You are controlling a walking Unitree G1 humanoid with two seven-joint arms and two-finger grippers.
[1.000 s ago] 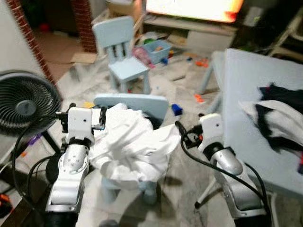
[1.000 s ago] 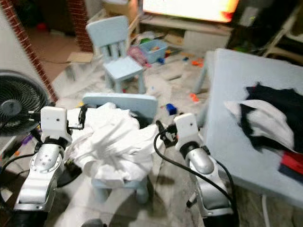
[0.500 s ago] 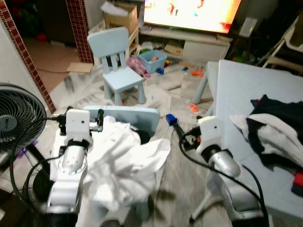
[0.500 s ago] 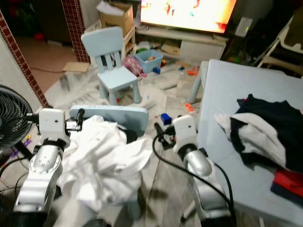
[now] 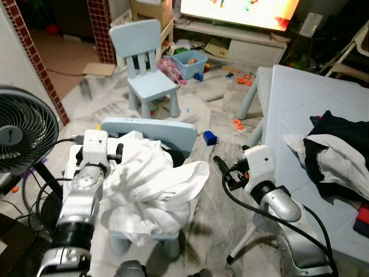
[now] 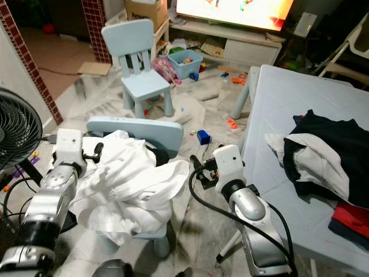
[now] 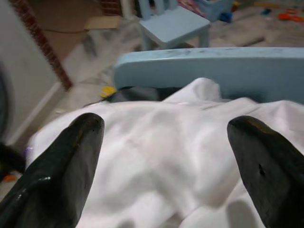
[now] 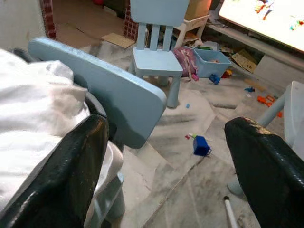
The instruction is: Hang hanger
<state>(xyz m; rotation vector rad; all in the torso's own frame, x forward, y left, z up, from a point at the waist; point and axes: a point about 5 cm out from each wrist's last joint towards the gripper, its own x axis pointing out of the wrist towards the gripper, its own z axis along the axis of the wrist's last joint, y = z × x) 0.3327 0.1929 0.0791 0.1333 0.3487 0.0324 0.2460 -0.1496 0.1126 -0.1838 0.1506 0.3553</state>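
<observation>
White garment (image 5: 151,187) is heaped on the near small blue chair (image 5: 151,128), more spread than half a second before. Left gripper (image 7: 161,156) is held spread wide above it, grasping nothing; right gripper (image 8: 166,166) is likewise released beside the chair. No hanger can be made out.

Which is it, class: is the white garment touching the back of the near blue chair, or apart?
Touching. In the left eye view the white garment is heaped against the near blue chair, overlapping its backrest.
</observation>
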